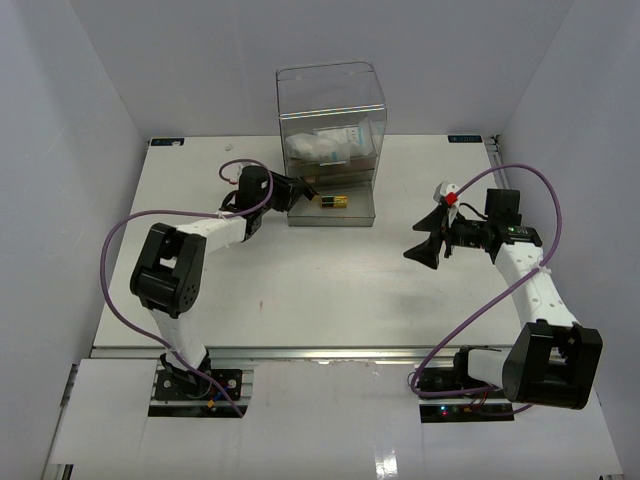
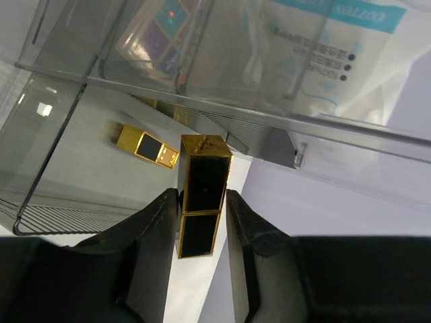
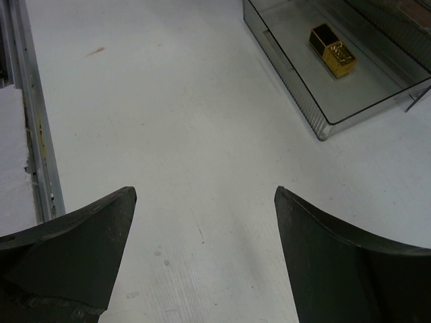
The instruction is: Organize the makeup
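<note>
Black right tool (image 3: 205, 195), fingers wide apart, hovers over the white desk (image 3: 168, 101). Left tool (image 2: 201, 202) is letting go of a black-and-gold lipstick (image 2: 204, 182) at the edge of the clear drawer box's (image 1: 330, 110) pulled-out bottom drawer (image 3: 289, 81), where a second gold lipstick (image 2: 147, 146) lies flat. White-blue packet (image 2: 330, 54) and eyeshadow palette (image 2: 151, 33) sit in the compartments above.

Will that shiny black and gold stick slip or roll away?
Probably stiff: the black-and-gold case shows straight edges in the left hand. Its glossy sides look slippery, so it might slide. Square sides suggest it won't roll, like the other case lying flat in the drawer.
</note>
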You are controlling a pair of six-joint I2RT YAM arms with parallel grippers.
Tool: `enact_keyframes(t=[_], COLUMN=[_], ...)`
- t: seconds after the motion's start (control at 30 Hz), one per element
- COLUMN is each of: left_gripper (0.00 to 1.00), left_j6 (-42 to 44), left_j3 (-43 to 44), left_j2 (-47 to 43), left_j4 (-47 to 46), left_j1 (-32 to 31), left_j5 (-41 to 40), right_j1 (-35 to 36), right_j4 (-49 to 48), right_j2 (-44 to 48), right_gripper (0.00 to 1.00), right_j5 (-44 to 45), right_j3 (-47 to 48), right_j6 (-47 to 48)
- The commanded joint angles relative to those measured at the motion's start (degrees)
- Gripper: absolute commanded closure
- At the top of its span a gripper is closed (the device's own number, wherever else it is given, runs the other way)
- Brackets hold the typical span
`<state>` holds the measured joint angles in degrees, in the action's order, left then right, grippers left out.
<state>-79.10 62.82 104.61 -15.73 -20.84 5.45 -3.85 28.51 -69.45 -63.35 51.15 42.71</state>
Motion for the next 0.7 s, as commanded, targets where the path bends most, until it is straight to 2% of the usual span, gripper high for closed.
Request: enact_keyframes(t=[0.0, 0.13, 0.4, 0.53, 0.57, 0.63, 0.67], left_gripper=[0.38, 0.27, 0.26, 0.22, 0.18, 0.02, 0.02], left_j6=[-2.7, -2.0, 5.5, 20.3, 22.1, 31.1, 33.4], left_j3=[1.5, 1.0, -1.4, -5.7, -7.3, -9.9, -11.3], left_j2=[1.5, 1.4, -4.3, -11.5, -13.8, -18.2, -20.9], left_j4=[-1.6, -2.3, -8.4, -13.2, -12.7, -10.3, -8.9], left_j1=[-0.3, -0.3, -0.3, 0.3, 1.0, 3.5, 4.7], left_j5=[-0.6, -0.1, 3.2, 12.6, 16.2, 24.8, 30.7], right_j1=[-0.6, -0.7, -1.0, -1.0, -1.0, -1.0, -0.9], right_j4=[-0.9, -0.9, -0.8, 0.7, 1.7, 3.5, 4.8], right_j2=[1.0, 0.9, 1.4, 2.5, 2.8, 3.8, 4.7], right_gripper=[0.1, 0.1, 0.1, 0.1, 0.1, 0.1, 0.1], right_j5=[-1.2, -1.1, -1.6, -3.8, -4.1, -5.2, -6.2], right_j3=[-0.5, -0.5, -1.1, -2.4, -2.6, -3.3, -3.7], right_j6=[1.3, 1.4, 2.3, 7.3, 9.2, 13.7, 15.7])
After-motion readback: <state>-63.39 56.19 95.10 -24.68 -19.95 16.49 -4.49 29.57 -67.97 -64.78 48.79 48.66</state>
